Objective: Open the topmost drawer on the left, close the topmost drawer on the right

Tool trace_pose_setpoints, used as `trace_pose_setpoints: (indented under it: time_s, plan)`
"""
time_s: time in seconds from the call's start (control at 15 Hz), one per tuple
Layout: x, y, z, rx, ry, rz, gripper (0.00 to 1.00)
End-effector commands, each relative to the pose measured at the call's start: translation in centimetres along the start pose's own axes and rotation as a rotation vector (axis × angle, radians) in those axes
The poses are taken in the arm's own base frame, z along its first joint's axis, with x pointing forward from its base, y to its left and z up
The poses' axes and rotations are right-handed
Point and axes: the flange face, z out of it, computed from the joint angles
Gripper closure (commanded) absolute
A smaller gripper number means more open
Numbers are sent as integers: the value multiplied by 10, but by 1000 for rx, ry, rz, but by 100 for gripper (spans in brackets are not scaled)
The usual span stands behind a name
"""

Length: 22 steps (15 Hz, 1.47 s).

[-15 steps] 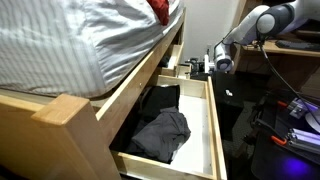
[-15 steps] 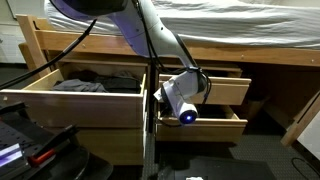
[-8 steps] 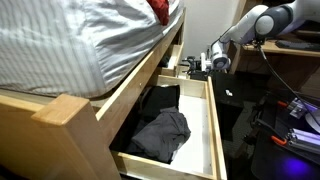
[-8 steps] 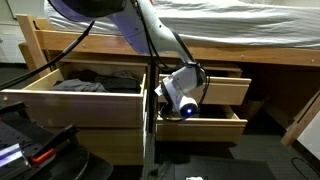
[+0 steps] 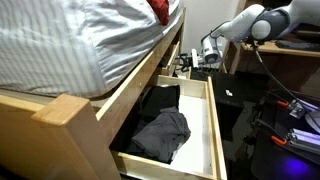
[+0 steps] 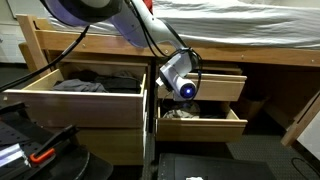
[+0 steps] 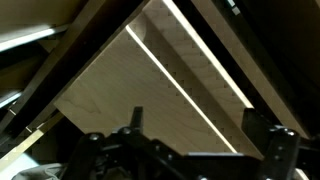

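I've raised the gripper (image 6: 181, 88) to the top right drawer (image 6: 226, 89), ready to push; jaws fully open

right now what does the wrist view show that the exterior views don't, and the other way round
Only the wrist view: a close look at a pale wooden panel right ahead of the gripper. Only the exterior views: the open left drawer with dark clothes, the striped mattress and the arm. Shared: the gripper and drawer wood.
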Motion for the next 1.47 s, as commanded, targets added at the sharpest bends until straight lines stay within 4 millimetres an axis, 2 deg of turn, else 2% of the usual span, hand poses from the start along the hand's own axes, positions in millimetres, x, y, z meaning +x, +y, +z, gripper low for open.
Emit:
trace_pose_setpoints:
  time_s: [0.0,0.4,0.73,0.87,1.07,1.2,1.27,1.4]
  plan:
    - [1,-2,-1,1,1,0,0]
    - [4,4,-4,13,-24,-1,0]
    - [-1,11,2,20,-53,-5,0]
    - [-11,8,12,4,-68,2,0]
    - [-35,9,39,-85,-47,15,0]
    - [-43,12,48,-115,-39,23,0]
    - [-37,13,41,-87,-62,14,0]
    - [-42,14,47,-102,-55,17,0]
